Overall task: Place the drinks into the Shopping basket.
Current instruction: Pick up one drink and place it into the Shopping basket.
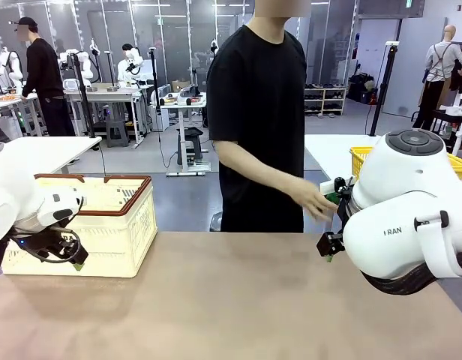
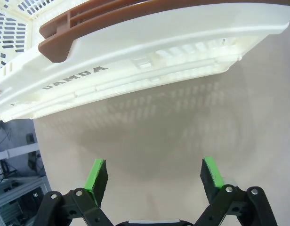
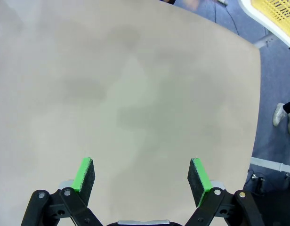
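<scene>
Cream-white slotted plastic with a brown rim: the Shopping basket (image 1: pixel 103 225) stands at the left of the front view, on the beige table (image 1: pixel 231 300). In the left wrist view its side spans the upper half of the frame, with the "DAMDA" print upright at upper left.

The left gripper (image 2: pixel 154 167) rises from the bottom edge of that view. Its green pads stand wide apart with nothing between them, over bare tabletop near the basket's side and apart from it.

The right gripper (image 3: pixel 141 170) is likewise spread wide and holds nothing, with plain tabletop beyond it. A corner of a yellow mesh basket (image 3: pixel 277 12) shows at the upper right of the right wrist view.

In the front view a person in a black shirt stands at the far edge, in the centre of the frame, one hand (image 1: pixel 313 201) reaching towards the right. Just beside that hand we see a small green thing (image 1: pixel 334 199), half hidden by the right arm (image 1: pixel 411 217). We cannot tell whether it is one of the drinks.
</scene>
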You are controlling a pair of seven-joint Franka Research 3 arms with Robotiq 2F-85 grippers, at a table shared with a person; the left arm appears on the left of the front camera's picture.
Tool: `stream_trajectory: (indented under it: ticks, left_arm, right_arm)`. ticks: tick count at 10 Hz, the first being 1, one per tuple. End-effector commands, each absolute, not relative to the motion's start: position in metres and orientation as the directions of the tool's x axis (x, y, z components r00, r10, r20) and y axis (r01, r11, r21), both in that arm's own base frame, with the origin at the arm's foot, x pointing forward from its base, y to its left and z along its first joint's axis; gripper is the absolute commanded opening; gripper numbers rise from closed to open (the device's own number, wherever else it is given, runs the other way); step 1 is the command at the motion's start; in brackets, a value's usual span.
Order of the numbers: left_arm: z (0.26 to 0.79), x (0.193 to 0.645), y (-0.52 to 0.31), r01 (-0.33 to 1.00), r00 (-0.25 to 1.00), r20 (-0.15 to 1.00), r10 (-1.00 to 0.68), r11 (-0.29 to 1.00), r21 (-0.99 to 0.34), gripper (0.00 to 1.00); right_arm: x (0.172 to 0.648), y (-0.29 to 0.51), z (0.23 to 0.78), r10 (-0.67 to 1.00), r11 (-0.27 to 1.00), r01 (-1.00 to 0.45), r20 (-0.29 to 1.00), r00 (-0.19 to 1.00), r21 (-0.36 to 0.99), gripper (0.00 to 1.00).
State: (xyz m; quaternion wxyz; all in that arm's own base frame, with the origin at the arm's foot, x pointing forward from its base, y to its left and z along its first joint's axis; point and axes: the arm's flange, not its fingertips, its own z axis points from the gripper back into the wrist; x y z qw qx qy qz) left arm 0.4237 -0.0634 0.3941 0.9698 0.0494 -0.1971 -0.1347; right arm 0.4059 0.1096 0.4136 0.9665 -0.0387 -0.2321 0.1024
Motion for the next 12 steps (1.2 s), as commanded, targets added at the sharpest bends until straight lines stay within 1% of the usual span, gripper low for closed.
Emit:
stream_trajectory:
  ticks: [1,12]
  left_arm:
    - [0.3958,0.4228,-0.0629,0.24,0.887,0.367,-0.28,0.959,0.15,1.0]
    - [0.3958,0.4228,-0.0629,0.24,0.887,0.367,-0.28,0.959,0.15,1.0]
  right_arm:
    - [0.4061,0.1087,0.4135,0.225,0.974,-0.186,0.44,0.87,-0.129,1.0]
    - [0.4059,0.1096,0.4136,0.216,0.976,-0.18,0.441,0.871,-0.122,1.0]
